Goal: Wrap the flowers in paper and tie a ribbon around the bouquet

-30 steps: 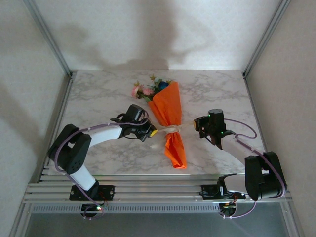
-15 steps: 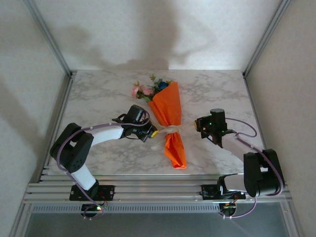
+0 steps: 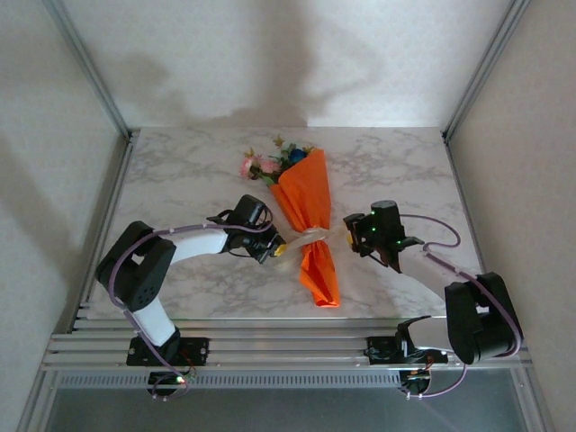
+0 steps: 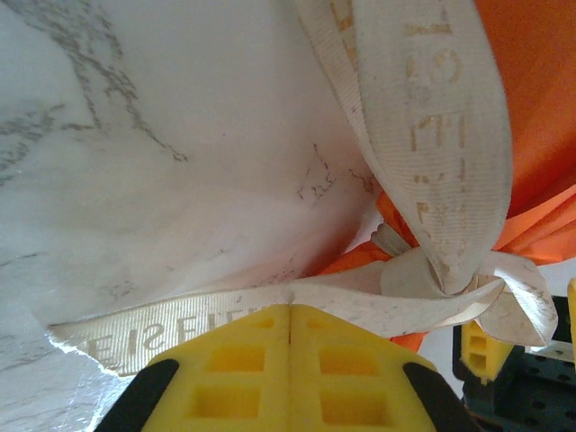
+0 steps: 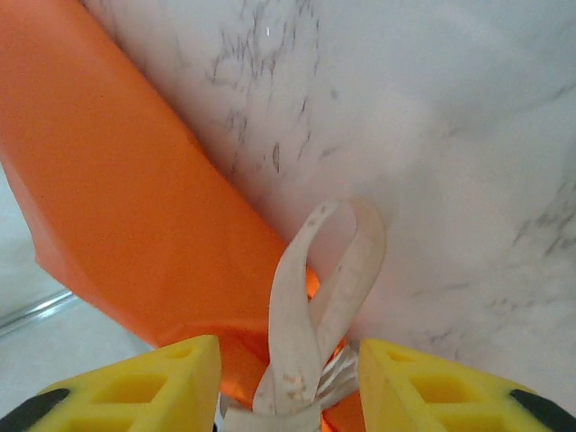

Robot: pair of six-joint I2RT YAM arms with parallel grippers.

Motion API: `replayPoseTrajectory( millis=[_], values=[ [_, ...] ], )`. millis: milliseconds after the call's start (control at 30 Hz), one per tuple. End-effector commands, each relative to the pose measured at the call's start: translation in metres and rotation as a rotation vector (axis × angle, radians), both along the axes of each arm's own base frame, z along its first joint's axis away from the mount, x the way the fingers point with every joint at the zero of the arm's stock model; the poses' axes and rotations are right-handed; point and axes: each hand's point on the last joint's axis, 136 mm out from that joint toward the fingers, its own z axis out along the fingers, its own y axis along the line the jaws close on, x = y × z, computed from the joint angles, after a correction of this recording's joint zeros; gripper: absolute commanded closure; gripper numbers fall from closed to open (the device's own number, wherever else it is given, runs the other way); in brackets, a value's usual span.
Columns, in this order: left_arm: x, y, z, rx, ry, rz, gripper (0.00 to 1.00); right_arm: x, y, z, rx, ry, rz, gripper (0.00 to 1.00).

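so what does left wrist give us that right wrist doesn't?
Left wrist: left gripper shut on the ribbon, printed lettering along the strip, the knot up close. Right wrist: right gripper open, jaws apart either side of a standing ribbon loop. Both: ribbon, orange paper, marble table.

A bright orange sheet of thin wrapping paper (image 5: 135, 207) slopes across a grey-veined white marble tabletop (image 5: 432, 135), which lies bare to the right of the paper. At the paper's lower right edge, a cream-white fabric ribbon (image 5: 346, 261) rises in a narrow loop from a gathered bunch. The right gripper (image 5: 288, 382) has its yellow ribbed finger pads (image 5: 153, 387) parted, one over the paper and one just beyond its edge, with the loop between them.
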Motion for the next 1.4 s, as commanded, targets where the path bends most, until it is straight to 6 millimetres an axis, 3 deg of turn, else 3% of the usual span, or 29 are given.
replayPoseTrajectory(
  millis=[0, 100, 267, 500, 633, 867, 1367],
  values=[
    [-0.002, -0.001, -0.003, 0.016, 0.014, 0.0, 1.0, -0.002, 0.005, -0.003, -0.008, 0.019, -0.02, 0.53],
    [-0.003, -0.001, -0.003, 0.018, 0.014, -0.002, 1.0, 0.004, 0.015, -0.005, 0.01, 0.022, -0.011, 0.54],
    [-0.003, -0.001, -0.001, 0.019, 0.009, -0.003, 1.0, 0.013, 0.032, -0.008, 0.019, 0.028, 0.021, 0.65],
    [-0.003, 0.0, 0.0, 0.018, 0.003, 0.0, 1.0, 0.015, 0.037, -0.009, 0.014, 0.033, 0.02, 0.69],
    [-0.003, 0.0, 0.0, 0.019, 0.005, 0.002, 1.0, 0.015, 0.038, -0.008, 0.007, 0.037, 0.029, 0.84],
    [-0.003, 0.001, 0.001, 0.02, 0.001, 0.006, 1.0, 0.009, 0.031, -0.006, -0.025, 0.05, 0.023, 1.0],
    [-0.004, 0.004, 0.001, 0.033, -0.003, 0.011, 1.0, 0.013, -0.014, 0.007, -0.049, 0.03, -0.068, 1.0]
  ],
)
